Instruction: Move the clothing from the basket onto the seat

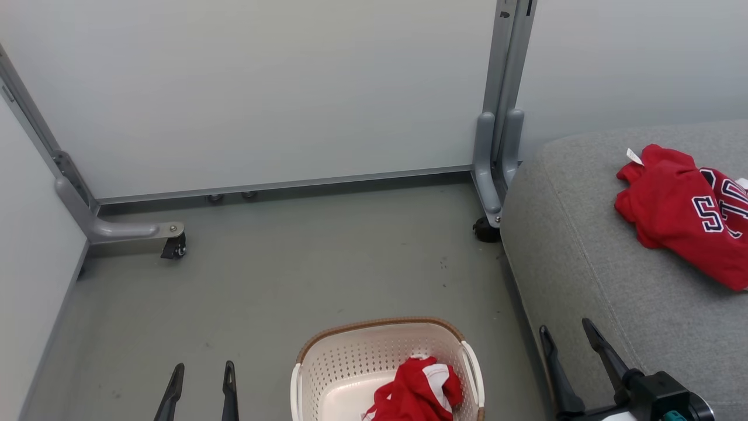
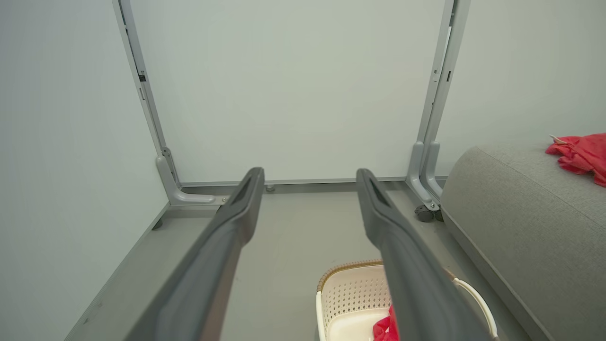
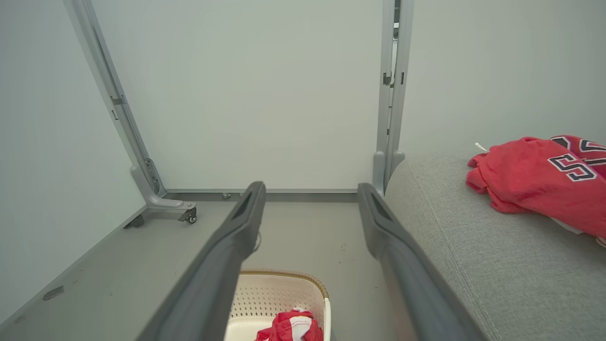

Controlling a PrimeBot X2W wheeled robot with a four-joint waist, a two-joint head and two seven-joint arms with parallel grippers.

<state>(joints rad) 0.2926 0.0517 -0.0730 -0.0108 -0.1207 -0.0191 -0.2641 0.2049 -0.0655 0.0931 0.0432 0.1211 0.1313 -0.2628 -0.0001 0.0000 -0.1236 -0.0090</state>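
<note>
You have the lettered garment [image 1: 678, 213] on the seat [image 1: 584, 280]; a red-and-white garment [image 1: 418, 392] lies in the basket [image 1: 350, 356]. Left gripper [image 1: 203, 367] and right gripper [image 1: 565, 327]: fingers apart, empty. Judged about half done.

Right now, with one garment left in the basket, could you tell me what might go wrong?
The remaining garment sits bunched against the right wall of the basket, so the open right gripper might snag the handle and drag the basket. The seat has a rounded edge; cloth dropped near it could slide to the floor.
</note>
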